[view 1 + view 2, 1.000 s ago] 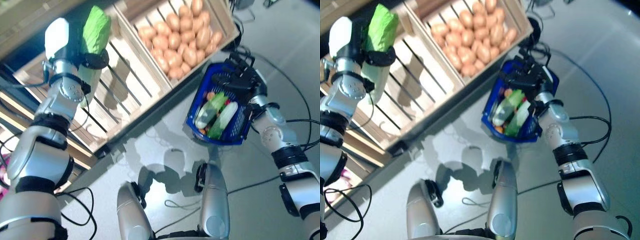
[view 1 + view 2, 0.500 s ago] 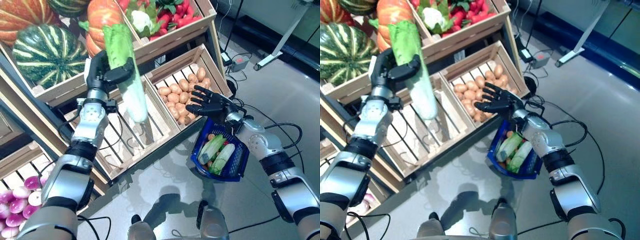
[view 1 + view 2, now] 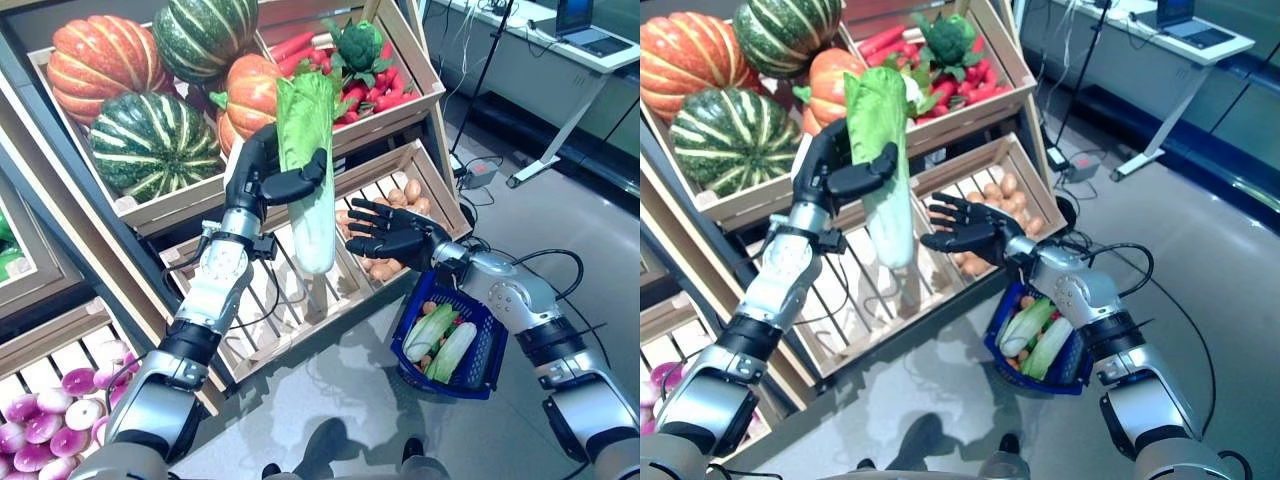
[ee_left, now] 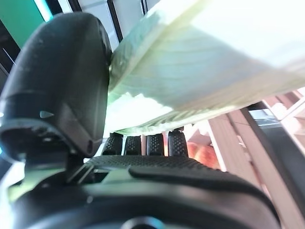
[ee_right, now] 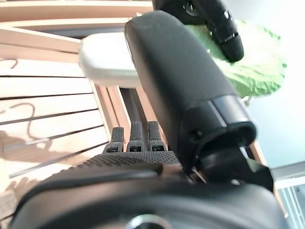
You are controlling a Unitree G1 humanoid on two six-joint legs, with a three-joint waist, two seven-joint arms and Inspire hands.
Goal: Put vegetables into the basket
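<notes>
My left hand (image 3: 258, 182) is shut on a long cabbage (image 3: 309, 170), holding it upright in front of the crates with green leaves up and white stalk down. The left wrist view shows the pale stalk (image 4: 214, 62) pressed between thumb and fingers. My right hand (image 3: 387, 232) is open with fingers spread, close beside the stalk's lower part; I cannot tell whether they touch. In the right wrist view the white stalk end (image 5: 105, 59) lies just past the fingers. A blue basket (image 3: 489, 348) hangs under my right forearm, with green and white vegetables (image 3: 438, 335) in it.
Wooden crates stand behind: pumpkins and striped squash (image 3: 130, 110) at upper left, red peppers and broccoli (image 3: 360, 60) at upper right, potatoes (image 3: 405, 198) behind my right hand, an empty slatted crate (image 3: 265, 305) under the cabbage. Purple bulbs (image 3: 55, 425) lie at lower left.
The camera has swung upward, bringing the upper crates into view. My right hand rose from the basket's rim. The gap between the cabbage and my right hand has narrowed.
</notes>
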